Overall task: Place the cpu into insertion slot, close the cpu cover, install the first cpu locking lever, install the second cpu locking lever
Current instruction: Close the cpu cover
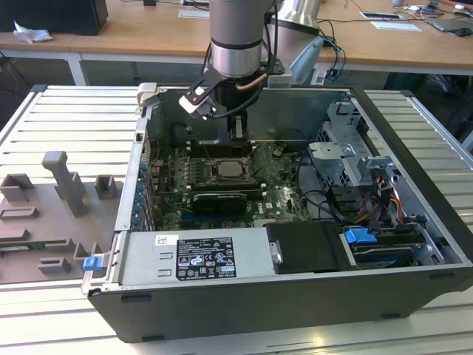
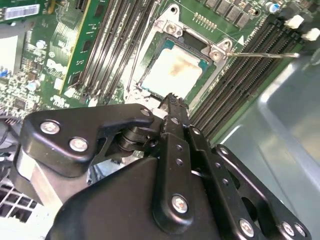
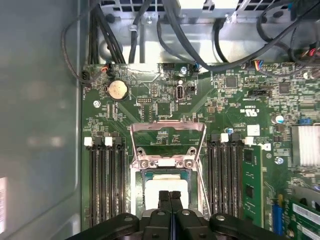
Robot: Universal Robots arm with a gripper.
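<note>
The cpu (image 2: 175, 72) lies flat in the insertion slot (image 2: 159, 48) on the green motherboard, its pale face showing in both wrist views (image 3: 167, 181) and in the exterior view (image 1: 228, 168). The cpu cover (image 3: 150, 125) is swung open behind the slot, and the board shows through its cutout. A thin locking lever (image 2: 260, 54) sticks out to one side, unlatched. My gripper (image 2: 170, 97) is shut with nothing in it. Its joined fingertips (image 3: 170, 196) hover just over the chip's near edge. In the exterior view the gripper (image 1: 236, 133) hangs inside the case.
Long black memory slots (image 3: 105, 180) flank the socket on both sides. A black graphics card (image 1: 220, 201), the power supply (image 1: 196, 259) and a drive cage (image 1: 347, 163) with cables crowd the case. Grey fixtures (image 1: 66, 185) stand outside at the exterior view's left.
</note>
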